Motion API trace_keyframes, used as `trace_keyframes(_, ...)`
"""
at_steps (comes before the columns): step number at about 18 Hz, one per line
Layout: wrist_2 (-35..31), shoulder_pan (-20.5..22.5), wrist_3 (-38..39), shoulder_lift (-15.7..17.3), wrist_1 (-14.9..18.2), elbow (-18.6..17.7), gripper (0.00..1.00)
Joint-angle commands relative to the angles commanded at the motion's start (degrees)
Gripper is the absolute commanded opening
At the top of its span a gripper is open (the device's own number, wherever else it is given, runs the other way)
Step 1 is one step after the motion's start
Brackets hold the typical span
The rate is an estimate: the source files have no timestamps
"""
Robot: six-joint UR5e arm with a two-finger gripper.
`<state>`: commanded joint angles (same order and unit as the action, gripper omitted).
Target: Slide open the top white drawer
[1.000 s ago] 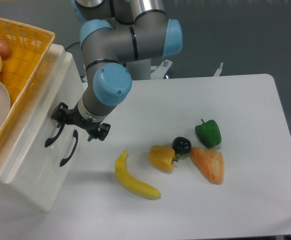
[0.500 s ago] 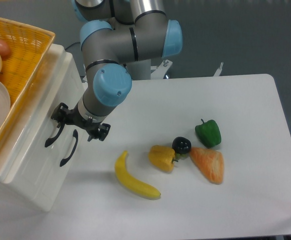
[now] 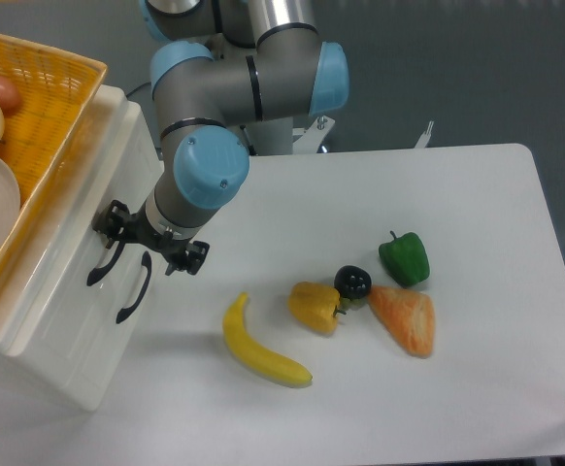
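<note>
The white cabinet stands at the left, and the top white drawer (image 3: 69,257) shows its glossy front with a curved black handle (image 3: 101,268). It looks shut, flush with the cabinet face. The lower drawer's matching handle (image 3: 134,288) lies just right of it. My gripper (image 3: 152,239) hovers right at the upper ends of both handles, with its black fingers (image 3: 114,217) spread apart and nothing visibly between them. I cannot tell whether a finger touches the top handle.
A yellow woven basket (image 3: 54,92) with food sits on top of the cabinet. On the table lie a banana (image 3: 258,348), a yellow pepper (image 3: 315,307), a dark round fruit (image 3: 352,282), a green pepper (image 3: 405,257) and an orange slice (image 3: 407,319).
The arm and gripper have shifted slightly left, closer to the cabinet front and the handles. The drawers have not moved.
</note>
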<state>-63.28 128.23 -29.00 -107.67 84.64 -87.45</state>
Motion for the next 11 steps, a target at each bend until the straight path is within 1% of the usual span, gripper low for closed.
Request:
trace_keyframes(9,-0.09,0.0,0.0,-0.35,-0.26,0.35,1.0)
trace_keyframes(11,-1.66,0.0,-0.09,-0.35,0.0,0.44,1.0)
